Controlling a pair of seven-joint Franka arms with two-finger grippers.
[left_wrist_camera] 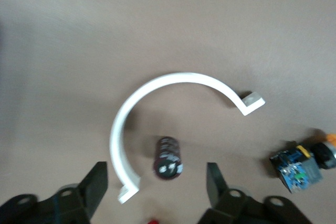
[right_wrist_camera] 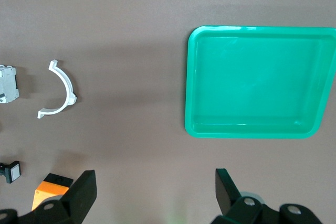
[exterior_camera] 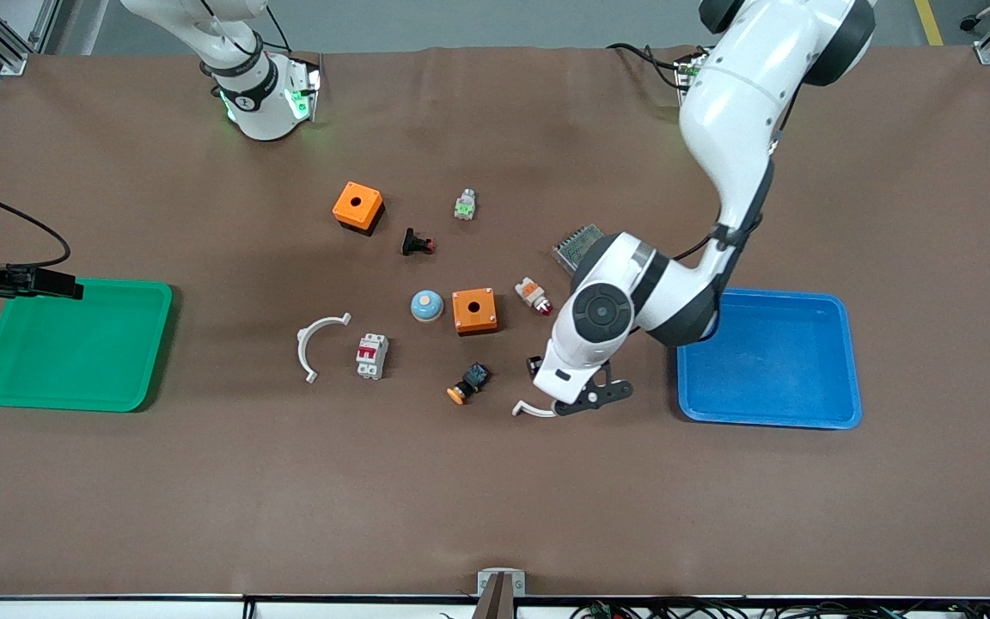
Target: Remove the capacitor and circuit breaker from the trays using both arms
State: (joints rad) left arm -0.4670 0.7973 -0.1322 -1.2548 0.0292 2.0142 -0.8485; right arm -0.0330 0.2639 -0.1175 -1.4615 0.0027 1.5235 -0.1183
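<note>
The capacitor (left_wrist_camera: 168, 157), a tiny black cylinder with a shiny end, lies on the mat inside the curve of a white C-shaped clip (left_wrist_camera: 157, 85). My left gripper (left_wrist_camera: 156, 182) is open just above it, one finger on each side. In the front view the left hand (exterior_camera: 585, 401) covers the capacitor. The breaker (exterior_camera: 372, 355), a light-grey block with red levers, lies toward the right arm's end of the table beside another white clip (exterior_camera: 319, 342); it also shows in the right wrist view (right_wrist_camera: 8, 83). My right gripper (right_wrist_camera: 155, 187) is open and empty, up by the green tray (exterior_camera: 160, 340).
A blue tray (exterior_camera: 686, 378) lies beside the left hand. Between the trays lie two orange boxes (exterior_camera: 358, 206) (exterior_camera: 474, 311), a black push-button (exterior_camera: 416, 243), a blue dome (exterior_camera: 427, 305), an indicator lamp (exterior_camera: 534, 295) and an orange-capped button (exterior_camera: 469, 383).
</note>
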